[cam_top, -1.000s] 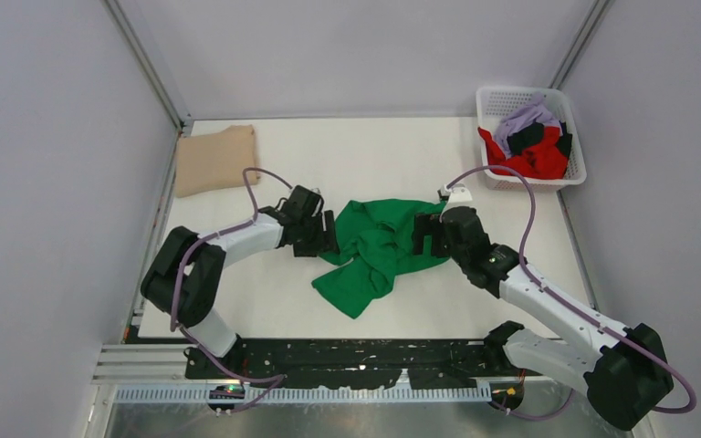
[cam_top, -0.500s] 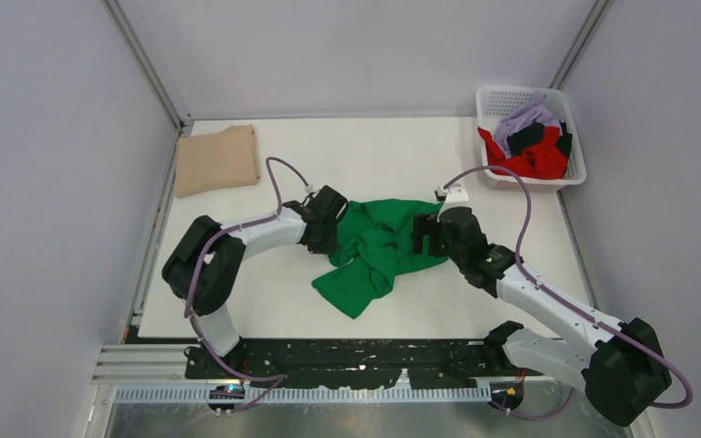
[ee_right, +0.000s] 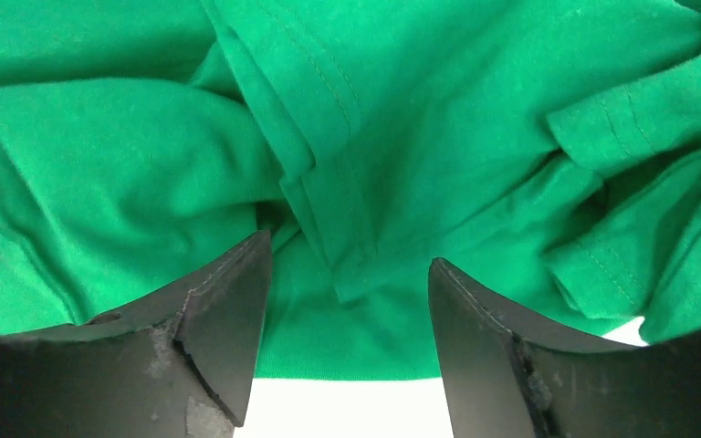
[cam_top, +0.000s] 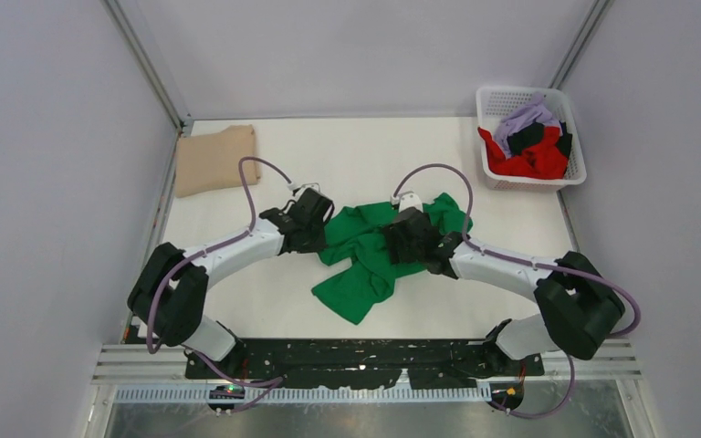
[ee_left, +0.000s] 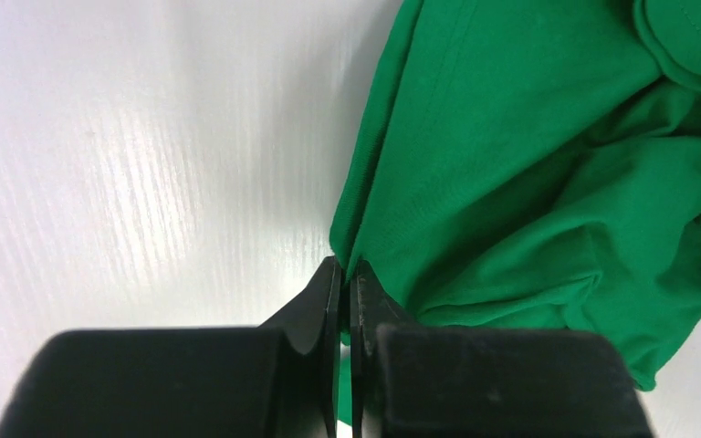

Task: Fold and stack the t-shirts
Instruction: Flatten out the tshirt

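While left jaws pinch the green t-shirt [cam_top: 358, 290] hem, right jaws wide open over it

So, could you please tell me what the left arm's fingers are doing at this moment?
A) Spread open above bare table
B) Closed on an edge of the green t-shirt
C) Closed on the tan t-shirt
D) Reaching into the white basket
B: the left wrist view shows the left gripper with its fingers pressed together on an edge of the green t-shirt.
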Available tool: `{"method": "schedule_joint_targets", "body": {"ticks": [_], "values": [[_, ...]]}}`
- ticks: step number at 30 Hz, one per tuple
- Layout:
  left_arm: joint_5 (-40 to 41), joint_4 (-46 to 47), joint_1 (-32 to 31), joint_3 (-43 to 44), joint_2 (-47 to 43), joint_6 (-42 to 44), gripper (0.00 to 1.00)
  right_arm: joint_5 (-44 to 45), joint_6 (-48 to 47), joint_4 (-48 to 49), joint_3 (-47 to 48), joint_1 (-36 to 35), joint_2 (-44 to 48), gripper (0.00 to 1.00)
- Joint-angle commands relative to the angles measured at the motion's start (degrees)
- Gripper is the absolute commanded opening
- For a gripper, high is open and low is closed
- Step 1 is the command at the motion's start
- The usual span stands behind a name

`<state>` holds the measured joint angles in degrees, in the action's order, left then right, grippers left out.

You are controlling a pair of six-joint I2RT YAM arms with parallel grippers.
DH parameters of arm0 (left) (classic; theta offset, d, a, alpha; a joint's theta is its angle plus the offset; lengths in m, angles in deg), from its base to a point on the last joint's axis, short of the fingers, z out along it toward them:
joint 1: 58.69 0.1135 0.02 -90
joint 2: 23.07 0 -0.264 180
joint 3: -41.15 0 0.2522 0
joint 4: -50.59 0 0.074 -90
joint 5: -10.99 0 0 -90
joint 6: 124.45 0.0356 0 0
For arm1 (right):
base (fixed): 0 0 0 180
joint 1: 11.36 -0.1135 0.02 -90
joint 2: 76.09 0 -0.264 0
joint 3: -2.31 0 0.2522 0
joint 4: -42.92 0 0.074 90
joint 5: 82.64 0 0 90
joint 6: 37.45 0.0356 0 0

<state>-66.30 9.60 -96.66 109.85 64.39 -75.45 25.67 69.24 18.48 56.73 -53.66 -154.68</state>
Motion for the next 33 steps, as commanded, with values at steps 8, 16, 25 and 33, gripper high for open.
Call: {"method": "schedule_joint_targets", "body": {"ticks": [8, 16, 25, 33], "values": [[2.65, 1.94, 0.10, -2.49, -5.05, 1.49, 0.00, 8.76, 3.09, 0.85, 6.51, -0.98, -10.11, 0.61], [6.59, 0.40, 0.06, -3.26, -7.18, 1.54, 0.00, 17.12, 5.87, -0.63, 5.08, -0.41, -7.61, 0.24], [14.60, -3.99, 0.74, -0.93, -12.02, 1.63, 0.00, 27.64, 2.84, -3.59, 4.41, 2.87, 3.82, 0.15], [18.42, -3.76, 0.95, 0.93, -17.68, 2.84, 0.00, 9.75, -1.83, -1.87, 0.28, 9.02, 10.91, 0.15]]}}
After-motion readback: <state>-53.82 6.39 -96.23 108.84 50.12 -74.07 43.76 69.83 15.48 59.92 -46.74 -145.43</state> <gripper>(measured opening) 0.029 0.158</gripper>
